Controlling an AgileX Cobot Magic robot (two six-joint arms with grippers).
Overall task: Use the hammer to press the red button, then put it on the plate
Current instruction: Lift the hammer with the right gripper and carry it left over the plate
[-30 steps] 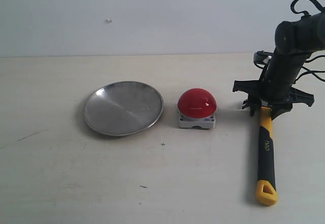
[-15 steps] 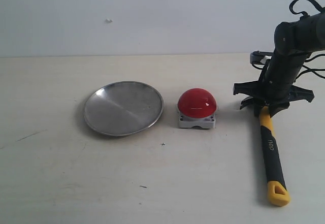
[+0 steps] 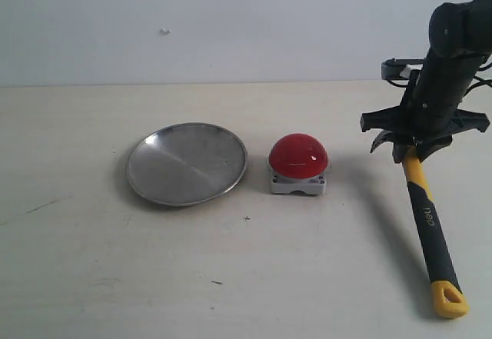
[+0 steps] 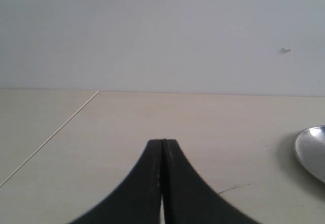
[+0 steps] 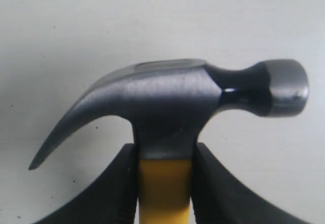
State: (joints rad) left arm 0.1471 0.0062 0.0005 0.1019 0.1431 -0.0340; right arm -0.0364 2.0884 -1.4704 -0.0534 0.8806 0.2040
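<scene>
My right gripper is shut on the hammer at the yellow neck just under its dark metal head. The head end is lifted and the yellow-and-black handle slopes down to the looped end near the front right. The red button sits on its grey base mid-table, left of the gripper and apart from it. The silver plate lies left of the button; its rim shows in the left wrist view. My left gripper is shut on nothing and is out of the exterior view.
A pale tabletop runs back to a plain white wall. A thin seam crosses the table surface in the left wrist view. A few small dark specks mark the table in front of the button.
The right jaws have closed on the hammer's neck and risen. The handle's looped end has swung toward the right.
</scene>
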